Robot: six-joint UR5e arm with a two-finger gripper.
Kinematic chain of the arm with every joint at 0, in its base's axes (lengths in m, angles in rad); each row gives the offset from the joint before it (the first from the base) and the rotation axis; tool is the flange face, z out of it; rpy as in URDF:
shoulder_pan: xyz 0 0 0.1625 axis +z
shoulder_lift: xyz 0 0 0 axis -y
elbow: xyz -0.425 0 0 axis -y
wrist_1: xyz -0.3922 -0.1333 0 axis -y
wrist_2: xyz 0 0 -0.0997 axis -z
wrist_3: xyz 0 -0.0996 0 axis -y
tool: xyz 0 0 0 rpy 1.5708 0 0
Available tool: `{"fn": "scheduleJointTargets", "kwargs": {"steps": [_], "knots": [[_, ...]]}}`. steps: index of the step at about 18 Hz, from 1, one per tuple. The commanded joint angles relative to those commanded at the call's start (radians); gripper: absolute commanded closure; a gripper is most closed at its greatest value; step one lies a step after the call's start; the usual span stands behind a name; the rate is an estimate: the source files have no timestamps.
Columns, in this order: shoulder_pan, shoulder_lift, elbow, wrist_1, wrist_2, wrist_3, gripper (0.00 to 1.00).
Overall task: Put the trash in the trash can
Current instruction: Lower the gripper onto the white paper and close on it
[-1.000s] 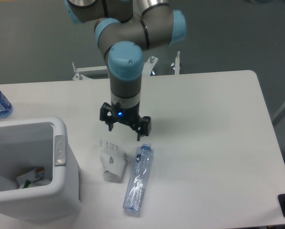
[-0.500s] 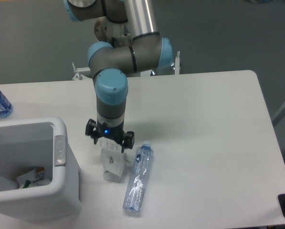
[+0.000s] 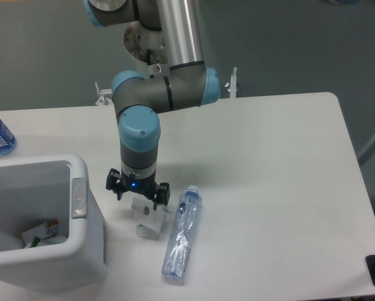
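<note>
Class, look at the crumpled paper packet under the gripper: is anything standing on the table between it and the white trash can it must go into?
Nothing visible does. The paper packet lies just right of the trash can, with only bare table between. The crushed bottle lies on the packet's far side, and the gripper is directly over the packet.

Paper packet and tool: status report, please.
Tool open, low over paper packet. Crushed bottle lying right of it, untouched. Trash can left, path unobstructed.
</note>
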Motion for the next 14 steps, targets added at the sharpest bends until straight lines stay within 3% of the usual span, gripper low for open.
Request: {"fn": "scheduleJointTargets", "kwargs": {"steps": [8, 10, 14], "knots": [[-0.003, -0.017, 0.014, 0.000, 0.011, -0.002, 0.02], [-0.005, -0.017, 0.017, 0.000, 0.034, -0.002, 0.16], [-0.005, -0.018, 0.017, 0.000, 0.064, -0.002, 0.34]]}}
